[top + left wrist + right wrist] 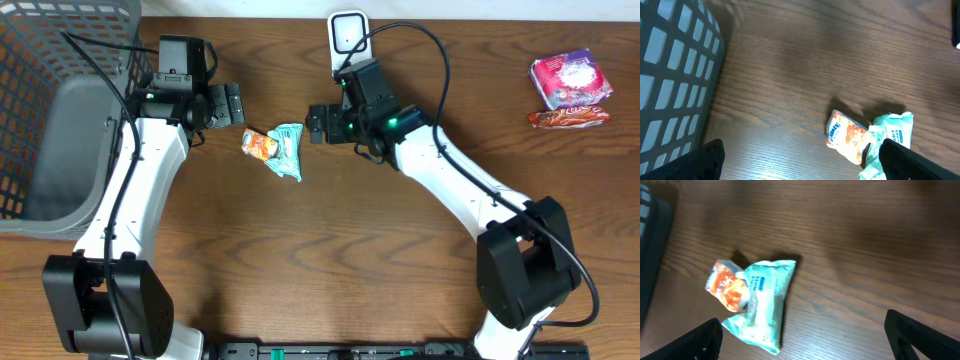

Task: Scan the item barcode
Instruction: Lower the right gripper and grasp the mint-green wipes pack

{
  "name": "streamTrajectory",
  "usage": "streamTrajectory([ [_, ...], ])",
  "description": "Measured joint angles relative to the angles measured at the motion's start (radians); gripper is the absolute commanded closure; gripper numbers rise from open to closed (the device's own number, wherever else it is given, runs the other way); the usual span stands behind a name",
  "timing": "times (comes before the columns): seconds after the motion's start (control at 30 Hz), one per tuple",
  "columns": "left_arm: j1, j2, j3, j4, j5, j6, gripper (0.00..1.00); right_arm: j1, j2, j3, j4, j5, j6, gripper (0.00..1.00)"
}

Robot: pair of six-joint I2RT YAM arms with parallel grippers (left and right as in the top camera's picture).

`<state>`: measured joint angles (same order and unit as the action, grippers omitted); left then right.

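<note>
Both pairs of jaws stand spread wide and empty. The left gripper sits left of centre in the upper part of the overhead frame, and the right gripper sits near the top centre, facing it. Between the two, and touched by neither, lie the two small items. One is an orange pouch and the other a teal wipes packet, touching each other, with the pouch on the left and overlapping the packet's edge. In the left wrist view the pair shows at the lower right, close to the dark right-hand finger. In the right wrist view they lie at the lower left, above the left-hand finger. Both rest flat on the brown wooden table. At the top edge of the overhead frame, just behind the right arm's wrist, stands a white scanner. A gray slatted basket fills the upper left corner, beside the left arm. In the upper right corner, well apart from the grippers, lies a pink pack with a red-orange snack bar just below it.
</note>
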<state>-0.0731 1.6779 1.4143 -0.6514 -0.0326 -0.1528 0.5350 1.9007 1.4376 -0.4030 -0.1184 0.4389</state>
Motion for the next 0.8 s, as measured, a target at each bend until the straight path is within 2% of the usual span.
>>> streamTrajectory([
  [0.23, 0.0, 0.0, 0.0, 0.0, 0.0, 0.0, 0.02, 0.038, 0.0, -0.022, 0.053, 0.0, 0.0, 0.03],
  [0.4, 0.0, 0.0, 0.0, 0.0, 0.0, 0.0, 0.02, 0.063, 0.002, -0.022, 0.101, 0.001, -0.002, 0.11],
  [0.5, 0.0, 0.0, 0.0, 0.0, 0.0, 0.0, 0.02, 0.078, 0.014, -0.022, 0.143, 0.003, 0.003, 0.12],
  [0.8, 0.0, 0.0, 0.0, 0.0, 0.0, 0.0, 0.02, 0.117, 0.171, -0.022, 0.23, 0.003, 0.032, 0.16],
])
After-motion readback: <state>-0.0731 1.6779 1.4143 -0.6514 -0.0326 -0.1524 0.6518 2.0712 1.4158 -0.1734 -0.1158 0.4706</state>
